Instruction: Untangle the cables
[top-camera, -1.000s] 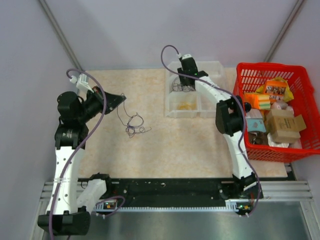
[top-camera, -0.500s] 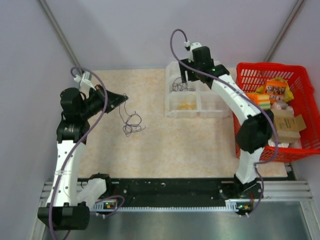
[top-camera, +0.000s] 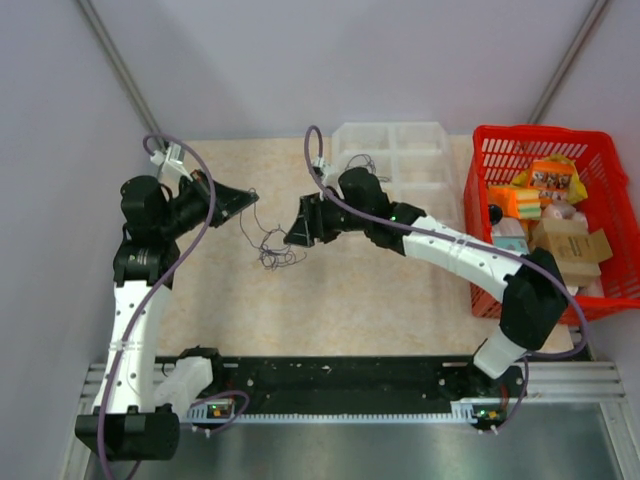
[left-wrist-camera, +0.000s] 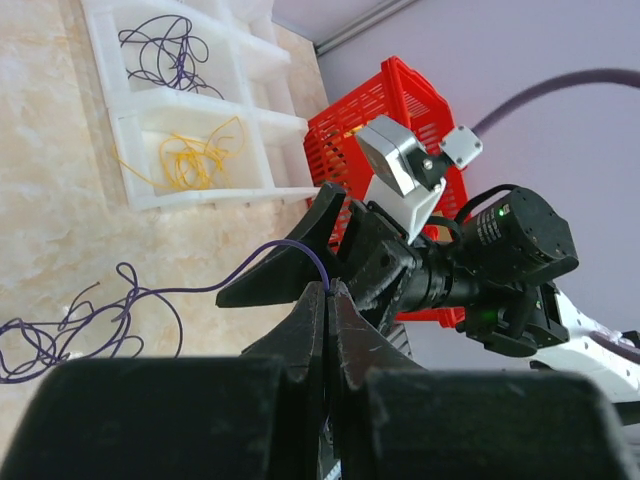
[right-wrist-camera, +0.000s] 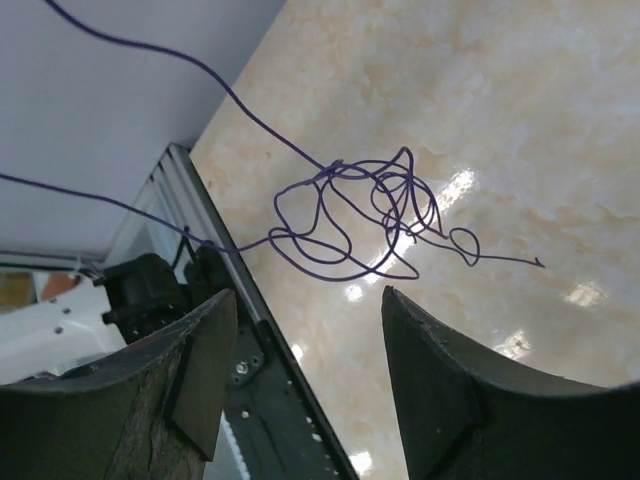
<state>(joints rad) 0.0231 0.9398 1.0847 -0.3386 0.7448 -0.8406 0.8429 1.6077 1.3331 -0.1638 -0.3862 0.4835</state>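
Now — left gripper (left-wrist-camera: 328, 292): pinching one strand of the purple cables (right-wrist-camera: 380, 205)
right gripper (right-wrist-camera: 306, 310): spread wide — just right of the tangle

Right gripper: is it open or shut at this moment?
Open. In its wrist view the right gripper has its fingers wide apart; the purple cable tangle shows between them, ungripped.

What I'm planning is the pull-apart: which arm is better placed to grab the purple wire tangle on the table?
Likely right: the right pincer is open, facing the tangle of thin purple wires; the left pincer is shut on one strand.
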